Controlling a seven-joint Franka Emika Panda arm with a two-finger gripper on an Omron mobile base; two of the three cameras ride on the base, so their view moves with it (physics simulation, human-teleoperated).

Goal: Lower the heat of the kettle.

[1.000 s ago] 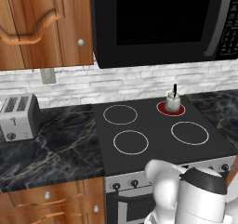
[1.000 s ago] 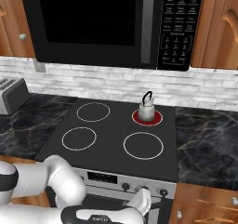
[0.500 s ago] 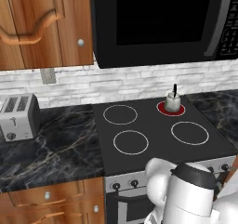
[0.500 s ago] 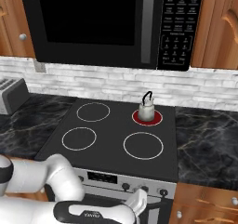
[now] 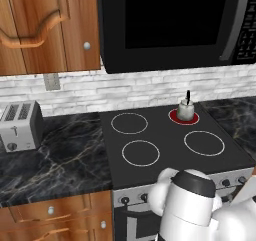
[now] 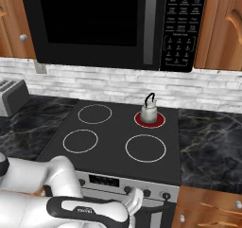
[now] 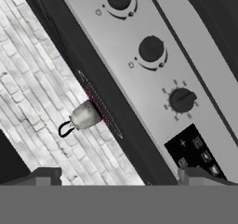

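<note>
- Your gripper (image 7: 118, 175) has its two dark fingertips (image 7: 44, 175) spread wide apart in the hand view, with nothing between them and nothing touched.
- Between those tips you look along the stove's silver control panel (image 7: 139, 86), where three round black knobs (image 7: 151, 48) sit in a row beside a small black display (image 7: 195, 149).
- The kettle (image 6: 149, 111) stands upright on the glowing red burner (image 6: 150, 119) at the back right of the stove's black glass top (image 6: 113, 135); it is small, squat and silvery grey, with a domed top and a thin black loop handle.
- You cannot tell whether the kettle holds anything.
- The other three burners on that top are plain white rings, all bare.
- A boxy silver toaster (image 5: 20, 126) sits well left of the stove on the dark veined marble counter (image 5: 65, 157).
- Behind the stove is a white brick backsplash (image 5: 130, 89); above it hangs a black microwave (image 5: 170, 22), with wooden cabinets (image 5: 47, 27) alongside.
</note>
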